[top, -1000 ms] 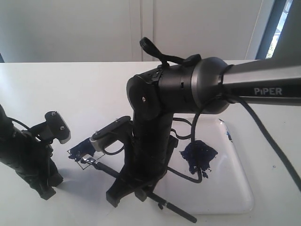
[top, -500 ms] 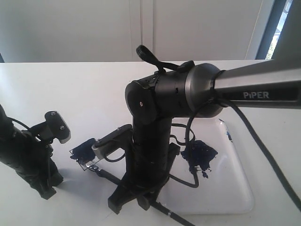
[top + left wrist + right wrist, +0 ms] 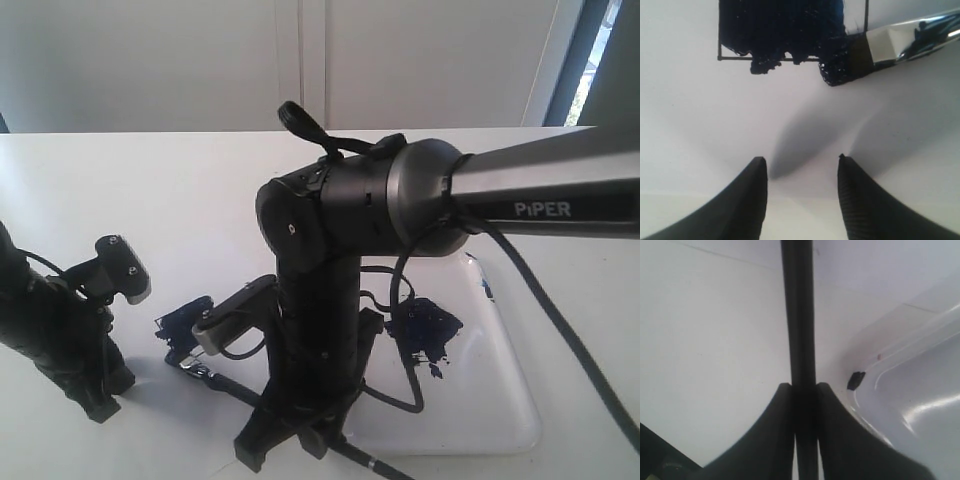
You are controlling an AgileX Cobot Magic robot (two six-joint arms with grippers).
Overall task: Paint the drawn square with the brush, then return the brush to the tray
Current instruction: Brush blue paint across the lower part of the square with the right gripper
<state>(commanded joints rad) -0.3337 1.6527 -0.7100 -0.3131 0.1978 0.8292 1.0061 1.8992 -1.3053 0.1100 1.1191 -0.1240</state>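
Glossy white tray [image 3: 490, 390] sits lower right, its left side hidden by the arm [image 3: 320, 300]. Drawn square [image 3: 185, 322], lower left of centre, is mostly blotchy dark blue. Brush [image 3: 890, 42] bristles touch its edge. Right gripper [image 3: 798, 387] pinches the black handle; left gripper [image 3: 800, 162] is spread.

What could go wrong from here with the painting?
Dark blue paint already spills past the small black-outlined square. The blue-stained bristles of the slim black-handled paintbrush straddle its corner, so more strokes may smear further.
The open left gripper hovers close by; the brush could clip it.
The right arm's black cable hangs over the glossy white tray near its paint blob and might drag through.
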